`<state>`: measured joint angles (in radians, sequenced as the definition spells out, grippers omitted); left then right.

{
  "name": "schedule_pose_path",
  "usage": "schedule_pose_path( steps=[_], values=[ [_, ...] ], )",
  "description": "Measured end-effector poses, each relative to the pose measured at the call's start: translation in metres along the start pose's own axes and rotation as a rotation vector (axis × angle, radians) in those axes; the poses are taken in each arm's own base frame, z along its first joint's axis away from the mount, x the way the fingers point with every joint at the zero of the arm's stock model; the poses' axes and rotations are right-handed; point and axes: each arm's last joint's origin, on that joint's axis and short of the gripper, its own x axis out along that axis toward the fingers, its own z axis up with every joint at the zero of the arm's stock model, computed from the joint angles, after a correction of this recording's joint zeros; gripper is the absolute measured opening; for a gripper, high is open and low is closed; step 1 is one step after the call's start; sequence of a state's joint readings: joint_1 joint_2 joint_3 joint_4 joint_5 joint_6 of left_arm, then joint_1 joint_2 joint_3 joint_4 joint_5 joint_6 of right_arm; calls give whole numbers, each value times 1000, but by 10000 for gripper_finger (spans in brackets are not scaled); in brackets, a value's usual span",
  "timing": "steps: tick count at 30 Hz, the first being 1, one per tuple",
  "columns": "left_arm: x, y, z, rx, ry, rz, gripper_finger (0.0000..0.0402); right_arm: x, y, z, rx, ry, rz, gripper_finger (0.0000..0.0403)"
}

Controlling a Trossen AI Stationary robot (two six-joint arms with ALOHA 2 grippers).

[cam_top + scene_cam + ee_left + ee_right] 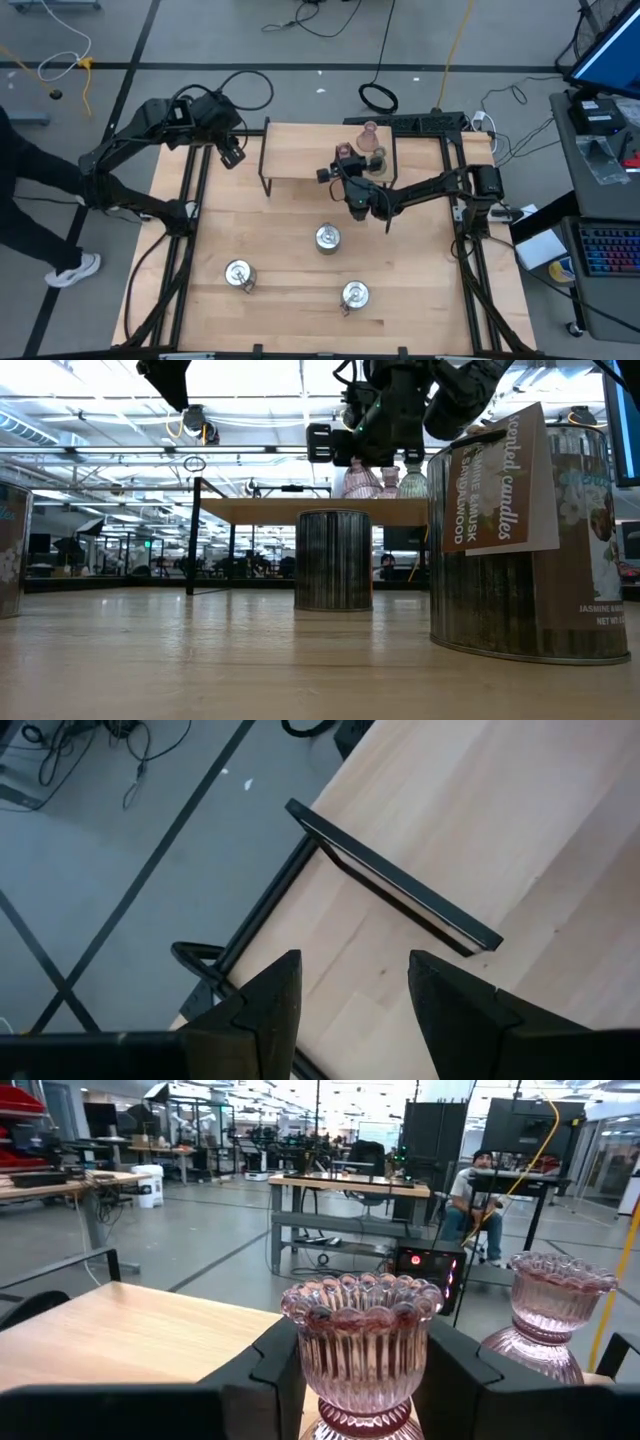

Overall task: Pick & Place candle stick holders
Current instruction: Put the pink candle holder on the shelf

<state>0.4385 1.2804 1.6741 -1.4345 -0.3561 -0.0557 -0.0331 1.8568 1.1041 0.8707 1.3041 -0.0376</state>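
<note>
Three tinted glass candle stick holders stand on a raised wooden shelf (300, 160) at the table's far middle: a pink one (370, 130), an olive-green one (378, 160) and another pink one (362, 1340). My right gripper (362, 1380) is shut on this last one. Three silver round candle tins stand on their bases on the table in front of the shelf. My left gripper (355, 990) hangs open and holds nothing above the table's far left, beside the shelf's left end (400, 890). My right gripper pinches the pink holder's ribbed cup (300, 1350) between its two fingers, one on each side, below the scalloped rim. The fingers lie level and come from the table's near side. The holder is upright, and in the low view its foot (360, 488) sits on the shelf top.
The shelf stands on thin black legs (192, 540) with free room beneath it. The other pink holder (550, 1315) stands just beyond the held one. Black frame rails (195, 200) run along the table's sides. A person sits at a desk (475, 1190) in the room behind.
</note>
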Motion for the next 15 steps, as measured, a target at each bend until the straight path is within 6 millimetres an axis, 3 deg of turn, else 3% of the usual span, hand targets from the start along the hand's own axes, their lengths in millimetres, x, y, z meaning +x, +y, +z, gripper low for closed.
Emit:
schedule_pose_path(
  steps=[5,15],
  values=[
    [0,0,0,1,0,0,186,0,0,0,0,0,0,155],
    [0,-1,0,0,2,-41,186,0,3,-3,-41,10,104,147]
  ],
)
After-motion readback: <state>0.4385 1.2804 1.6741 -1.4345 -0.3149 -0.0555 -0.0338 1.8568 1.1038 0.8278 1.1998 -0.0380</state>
